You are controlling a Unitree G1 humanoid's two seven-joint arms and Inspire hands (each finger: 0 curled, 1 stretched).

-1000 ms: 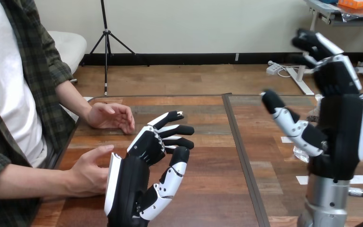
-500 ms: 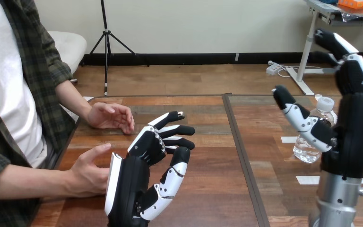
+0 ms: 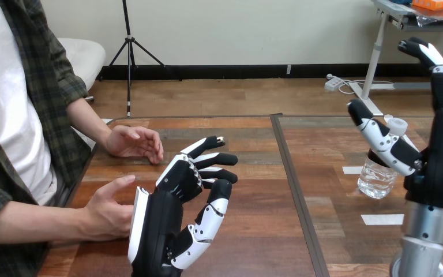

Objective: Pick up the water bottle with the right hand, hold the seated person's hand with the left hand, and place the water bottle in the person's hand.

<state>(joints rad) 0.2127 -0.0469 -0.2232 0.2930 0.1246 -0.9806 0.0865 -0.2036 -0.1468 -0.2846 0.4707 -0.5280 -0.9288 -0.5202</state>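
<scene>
A clear plastic water bottle (image 3: 375, 178) with a white cap stands upright on the wooden tabletop (image 3: 254, 245). Any print on it is too small to make out. The right robot hand (image 3: 438, 158) is raised just beside the water bottle, on its right. Its fingers (image 3: 440, 66) reach up and bend over to the left and its thumb (image 3: 380, 137) is spread out across the water bottle's neck. The hand is released and wraps nothing, and whether the thumb touches the water bottle cannot be told. Two white tape strips lie flat by the water bottle: one tape strip (image 3: 352, 170) just left of its base, and a second tape strip (image 3: 382, 219) nearer the robot than the base. A dark seam (image 3: 293, 179) runs across the tabletop left of the water bottle. Well to the left of the water bottle, beyond that seam, the left robot hand (image 3: 170, 216) hovers over the wood with loosely bent fingers (image 3: 216, 158) and an empty grasp. The person's near hand (image 3: 107, 210) sits just beside the white back of the left robot hand, farther from the water bottle. Whether the two touch cannot be told, and no robot finger curls round it. The person's far hand (image 3: 132, 141) rests on the tabletop, well left of the water bottle and apart from both robot hands.
</scene>
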